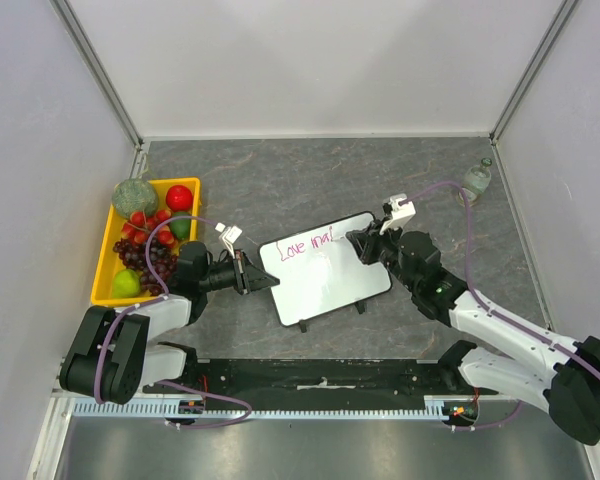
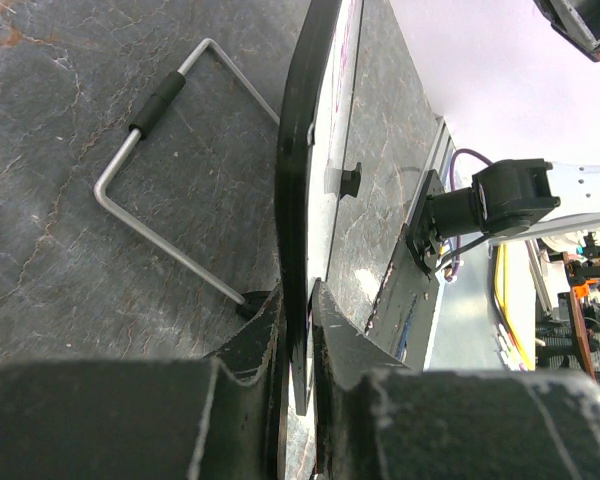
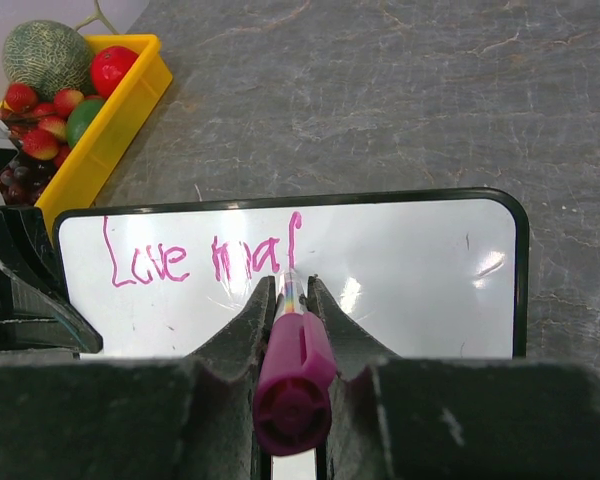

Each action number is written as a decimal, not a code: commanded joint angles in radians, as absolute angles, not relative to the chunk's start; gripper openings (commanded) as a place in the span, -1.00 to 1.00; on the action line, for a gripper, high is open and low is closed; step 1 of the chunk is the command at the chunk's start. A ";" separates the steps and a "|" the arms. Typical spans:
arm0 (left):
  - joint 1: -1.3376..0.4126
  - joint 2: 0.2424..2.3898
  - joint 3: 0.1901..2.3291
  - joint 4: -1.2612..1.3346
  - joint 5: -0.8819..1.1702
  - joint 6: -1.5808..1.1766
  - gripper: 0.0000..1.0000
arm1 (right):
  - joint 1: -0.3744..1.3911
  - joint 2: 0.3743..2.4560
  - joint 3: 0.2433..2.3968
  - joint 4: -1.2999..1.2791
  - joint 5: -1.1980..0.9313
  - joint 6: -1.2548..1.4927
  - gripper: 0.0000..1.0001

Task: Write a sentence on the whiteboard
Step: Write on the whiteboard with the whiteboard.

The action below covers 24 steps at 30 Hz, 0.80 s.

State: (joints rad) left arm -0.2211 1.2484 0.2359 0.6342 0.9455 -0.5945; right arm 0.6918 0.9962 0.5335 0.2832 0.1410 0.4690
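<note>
Left fingers (image 2: pixel 248 345) clamped the whiteboard (image 1: pixel 330 278) edge, right fingers (image 3: pixel 238 335) pinched the pink marker (image 3: pixel 293 352) at the unfinished sentence (image 3: pixel 185 255); light, even strokes seemed best.

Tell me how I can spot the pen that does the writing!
Find the white board in the middle of the grey table. At its far right corner, the right gripper pinches a pen, tip down beside the pink words. It is the only purple stick there, with a round cap end.
</note>
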 commanded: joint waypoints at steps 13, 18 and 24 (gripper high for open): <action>-0.224 1.246 0.250 0.653 0.939 -0.568 -0.96 | 0.689 1.032 0.609 0.268 0.236 0.453 -1.00; -0.224 1.246 0.252 0.653 0.940 -0.568 -0.96 | 0.687 1.026 0.600 0.265 0.247 0.454 -1.00; -0.222 1.246 0.250 0.655 0.940 -0.571 -0.96 | 0.687 1.016 0.584 0.256 0.230 0.453 -1.00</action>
State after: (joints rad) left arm -0.2211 1.2484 0.2359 0.6346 0.9459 -0.5945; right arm 0.6918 1.0271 0.5770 0.2790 0.1993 0.4686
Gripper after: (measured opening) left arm 0.155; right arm 0.192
